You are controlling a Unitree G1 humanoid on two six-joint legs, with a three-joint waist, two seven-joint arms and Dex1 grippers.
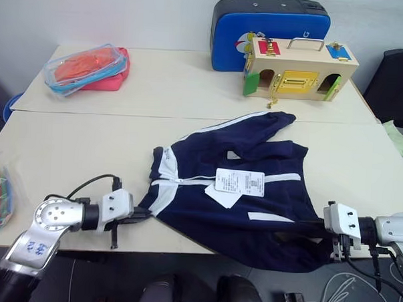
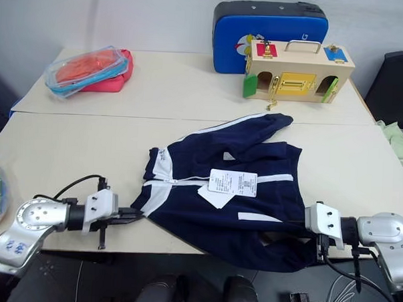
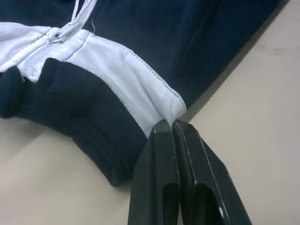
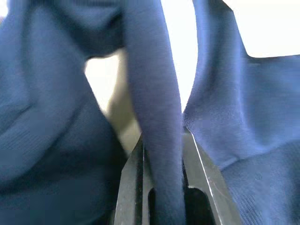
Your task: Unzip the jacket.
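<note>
Navy-blue jacket (image 1: 240, 186) is lying stretched lengthwise between both clamped jaws, left gripper (image 3: 172, 125) pinching the white collar beside the zipper pull (image 3: 60, 35), right gripper (image 4: 161, 136) pinching the hem.

The bench (image 1: 74, 152) comprises two cream tops abutted at a seam. The far top carries a clear container (image 1: 85, 68) on a red pouch (image 1: 114, 80), a blue case (image 1: 270, 27) and a wooden latch box (image 1: 300, 70). The near top carries the jacket (image 1: 247, 186), its near sleeve overhanging the front edge.
</note>
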